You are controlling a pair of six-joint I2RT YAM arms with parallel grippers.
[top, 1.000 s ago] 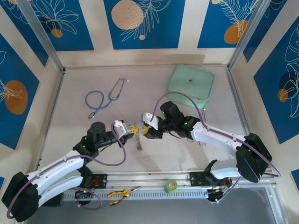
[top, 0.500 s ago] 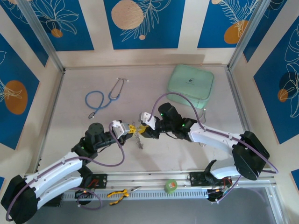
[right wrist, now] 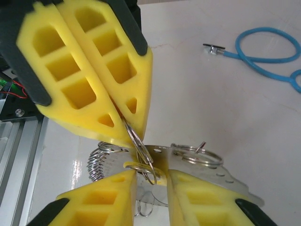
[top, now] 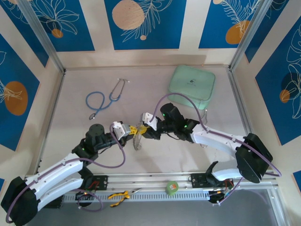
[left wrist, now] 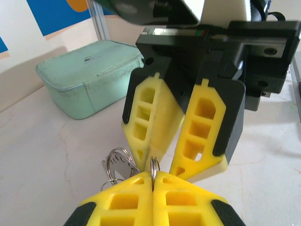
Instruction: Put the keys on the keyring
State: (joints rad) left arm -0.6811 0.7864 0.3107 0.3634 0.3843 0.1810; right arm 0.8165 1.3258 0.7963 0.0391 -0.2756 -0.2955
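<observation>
Over the table's middle my two grippers meet tip to tip. My left gripper (top: 132, 130) (left wrist: 153, 175) is shut on the edge of the thin silver keyring (left wrist: 154, 165) (right wrist: 136, 141). Facing it, my right gripper (top: 144, 132) (right wrist: 153, 176) has its jaws a finger-width apart. The ring's silver wire crosses that gap. A silver coiled spring hangs below, seen as a curved strand (top: 137, 142) in the top view. A flat silver piece with holes (right wrist: 221, 174) and another ring (right wrist: 195, 154) hang beside it.
A blue stethoscope (top: 106, 100) (right wrist: 268, 52) lies at the back left. A mint-green case (top: 192, 85) (left wrist: 89, 75) sits at the back right. Along the near rail lie a green tape roll (top: 172, 188) and yellow-handled pliers (top: 118, 195).
My right gripper's jaws have narrowed around the ring's silver wire. Both grippers rose slightly, and the hanging spring swung from straight to curved.
</observation>
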